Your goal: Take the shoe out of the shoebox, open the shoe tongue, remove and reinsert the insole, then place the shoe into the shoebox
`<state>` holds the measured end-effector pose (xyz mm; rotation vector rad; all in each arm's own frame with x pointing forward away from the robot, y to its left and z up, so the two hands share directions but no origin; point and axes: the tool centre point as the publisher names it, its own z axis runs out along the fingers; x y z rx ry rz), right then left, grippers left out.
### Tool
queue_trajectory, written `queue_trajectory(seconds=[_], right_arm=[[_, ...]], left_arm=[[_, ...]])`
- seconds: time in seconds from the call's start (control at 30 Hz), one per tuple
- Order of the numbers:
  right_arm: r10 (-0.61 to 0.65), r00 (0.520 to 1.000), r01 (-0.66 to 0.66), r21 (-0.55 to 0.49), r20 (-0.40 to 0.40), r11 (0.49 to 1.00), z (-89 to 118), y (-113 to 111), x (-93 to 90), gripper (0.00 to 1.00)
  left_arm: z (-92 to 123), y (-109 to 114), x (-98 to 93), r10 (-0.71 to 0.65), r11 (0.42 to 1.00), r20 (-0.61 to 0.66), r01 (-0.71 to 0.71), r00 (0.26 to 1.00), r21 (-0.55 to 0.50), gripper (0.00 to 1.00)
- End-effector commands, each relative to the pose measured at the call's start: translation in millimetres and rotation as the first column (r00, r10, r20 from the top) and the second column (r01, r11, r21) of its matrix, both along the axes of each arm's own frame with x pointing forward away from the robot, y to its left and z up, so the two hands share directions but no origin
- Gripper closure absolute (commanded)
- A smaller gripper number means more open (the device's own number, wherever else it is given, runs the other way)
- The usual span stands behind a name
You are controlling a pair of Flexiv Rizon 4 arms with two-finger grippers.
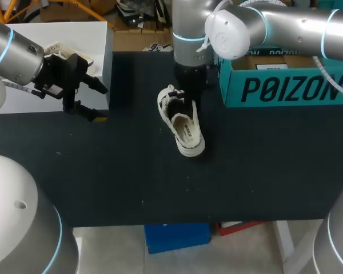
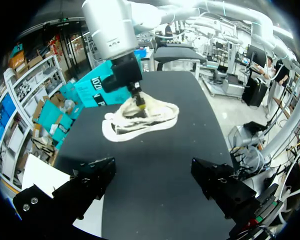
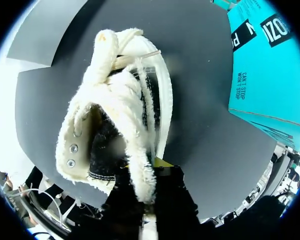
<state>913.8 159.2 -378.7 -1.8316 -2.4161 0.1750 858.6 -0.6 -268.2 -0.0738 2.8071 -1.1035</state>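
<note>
Shoe (image 1: 183, 123) sits on black table (image 1: 160, 182), just left of teal shoebox (image 1: 286, 85), outside it. Right gripper (image 3: 145, 170) is on the shoe's far end, fingers pinching a fuzzy white strip of the shoe. Left gripper (image 1: 100, 101) hangs wide open near the table's left edge, well apart from the shoe.

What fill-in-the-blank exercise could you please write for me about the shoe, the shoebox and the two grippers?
1. The white shoe lies not in the teal shoebox but on the black ___.
2. The right gripper is shut on the ___.
3. The left gripper is ___ and holds nothing.
Missing words: table; shoe; open.
</note>
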Motion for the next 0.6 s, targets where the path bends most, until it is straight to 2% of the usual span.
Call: queue_trajectory(seconds=[0.03, 0.23, 0.4, 0.5, 0.6], right_arm=[[0.013, 1.0, -0.013, 0.009, 0.008, 1.0, 50.2, -9.5, -2.2, 1.0], [0.081, 0.996, -0.082, 0.027, 0.037, 0.996, 119.2, -13.2, 3.5, 1.0], [0.173, 0.98, -0.175, 0.016, 0.095, 0.984, 177.0, -16.5, 13.1, 1.0], [0.29, 0.948, -0.292, -0.002, 0.133, 0.956, 209.0, -21.6, 17.6, 1.0], [0.449, 0.88, -0.452, -0.018, 0.154, 0.892, 234.4, -27.3, 19.4, 1.0]], left_arm=[[-1.3, -0.2, -1.2, 0.002, 1.0, 0.006, -0.002, 1.0, 0.0, 0.0], [-1.3, -0.2, -1.2, 0.002, 1.0, 0.006, -0.002, 1.0, 0.0, 0.0], [-1.3, -0.2, -1.2, 0.002, 1.0, 0.006, -0.002, 1.0, 0.0, 0.0], [-1.3, -0.2, -1.2, 0.002, 1.0, 0.006, -0.002, 1.0, 0.0, 0.0], [-1.3, -0.2, -1.2, 0.002, 1.0, 0.006, -0.002, 1.0, 0.0, 0.0]])
